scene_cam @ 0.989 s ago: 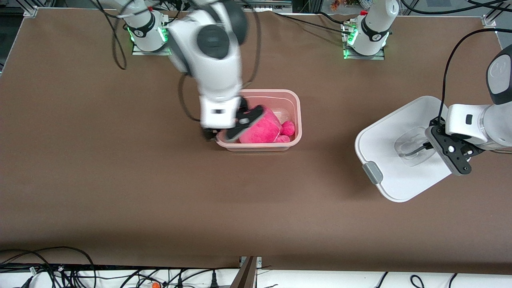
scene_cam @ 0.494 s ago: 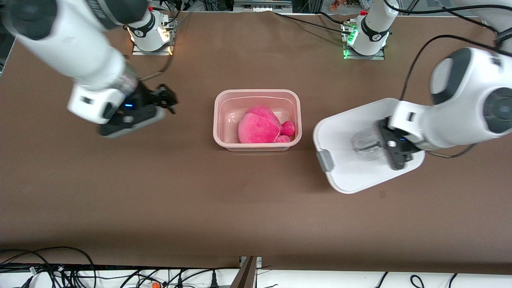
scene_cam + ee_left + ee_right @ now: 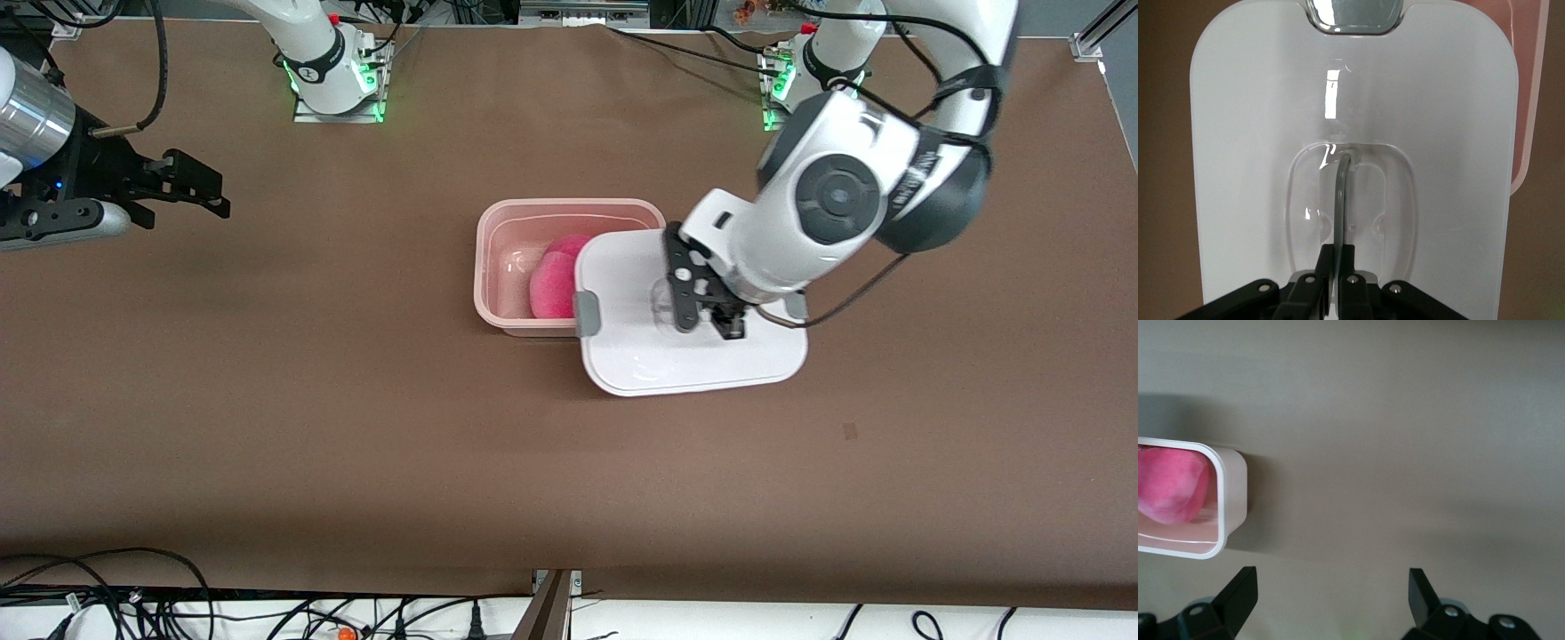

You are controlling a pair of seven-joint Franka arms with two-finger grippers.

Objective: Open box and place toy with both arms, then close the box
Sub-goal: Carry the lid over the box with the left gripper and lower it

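Brown table [image 3: 356, 400]: left end effector [image 3: 707, 311] holds unmarked lid [image 3: 693, 356] over box [image 3: 502, 267].

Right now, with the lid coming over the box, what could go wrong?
1. The lid covers only part of the box and sits off toward the robot's left; lowered like this, it could land on the rim.
2. The left gripper pinches only the thin handle, so the lid could swing or slip.
3. The toy bulges high and may block the lid.
The right gripper waits open over the table.
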